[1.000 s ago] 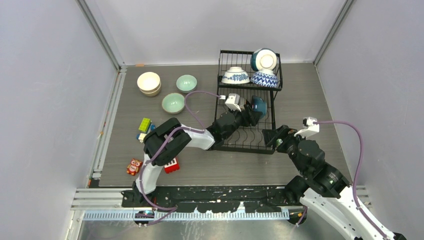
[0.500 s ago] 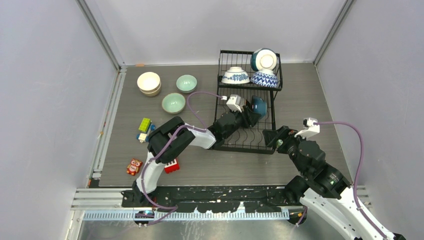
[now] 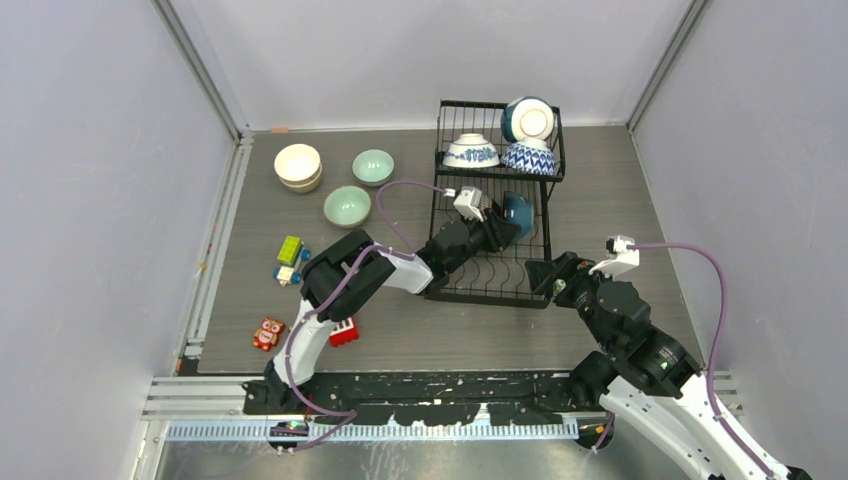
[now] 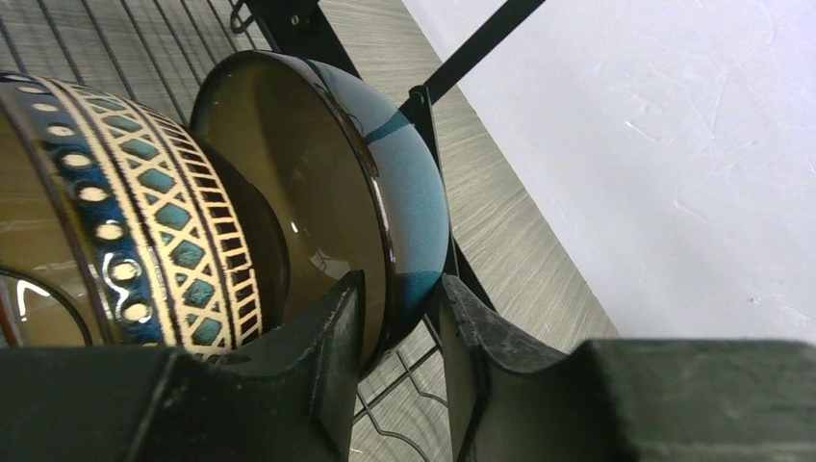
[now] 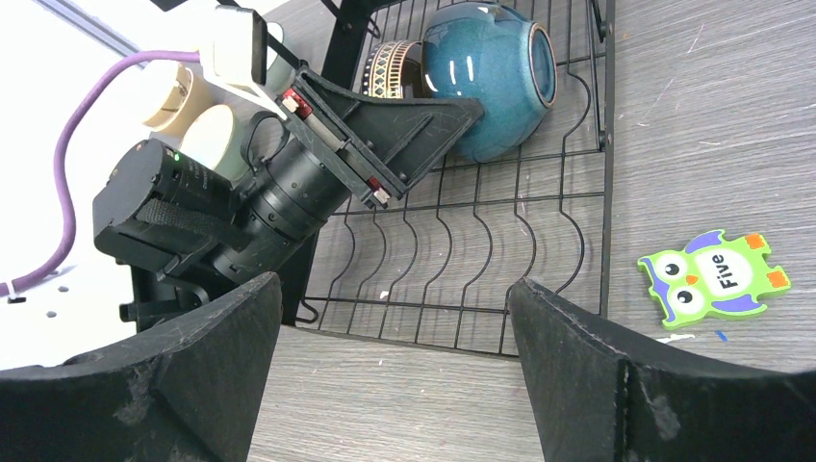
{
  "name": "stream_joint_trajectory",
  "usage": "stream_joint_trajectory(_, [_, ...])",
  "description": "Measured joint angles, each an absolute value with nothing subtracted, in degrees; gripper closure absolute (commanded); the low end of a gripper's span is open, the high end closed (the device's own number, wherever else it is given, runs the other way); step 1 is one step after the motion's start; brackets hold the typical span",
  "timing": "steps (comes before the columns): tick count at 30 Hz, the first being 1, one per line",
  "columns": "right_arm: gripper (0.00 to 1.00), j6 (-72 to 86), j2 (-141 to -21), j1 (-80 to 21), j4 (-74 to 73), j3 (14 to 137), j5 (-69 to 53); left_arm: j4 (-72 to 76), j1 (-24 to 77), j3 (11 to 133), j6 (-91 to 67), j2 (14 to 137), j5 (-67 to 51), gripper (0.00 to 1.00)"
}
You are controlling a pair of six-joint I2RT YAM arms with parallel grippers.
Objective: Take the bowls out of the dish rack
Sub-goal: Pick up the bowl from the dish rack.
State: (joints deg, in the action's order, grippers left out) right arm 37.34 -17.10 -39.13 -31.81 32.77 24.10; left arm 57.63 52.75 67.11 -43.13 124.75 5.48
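The black wire dish rack (image 3: 495, 285) stands at the table's back right. In its lower tier a dark teal bowl (image 3: 517, 212) stands on edge beside a brown bowl with a teal-and-cream band (image 4: 144, 221). My left gripper (image 4: 399, 337) straddles the teal bowl's (image 4: 414, 192) rim, one finger inside and one outside, closing on it. The upper basket holds two blue-and-white bowls (image 3: 471, 152) and a teal-and-cream one. My right gripper (image 5: 395, 318) is open and empty over the table at the rack's near right corner (image 5: 462, 269). A cream stack (image 3: 298, 165) and two pale green bowls (image 3: 346, 206) sit on the table at the left.
Toy blocks (image 3: 290, 250), an orange owl (image 3: 268, 333) and a red block (image 3: 343, 331) lie at the left front. A green owl tile (image 5: 712, 277) lies right of the rack. Grey walls enclose the table.
My left wrist has shifted slightly at the teal bowl. The right arm and the bowls have not visibly moved.
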Motion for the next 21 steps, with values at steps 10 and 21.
stream_joint_trajectory(10, [0.08,37.34,-17.10,-39.13,-31.81,32.77,24.10,58.98,52.36,68.07,-43.11,125.86,3.01,0.68])
stream_joint_trajectory(21, [0.08,37.34,-17.23,-39.13,-31.81,32.77,24.12,60.31,51.92,69.32,-43.24,127.09,1.37,0.58])
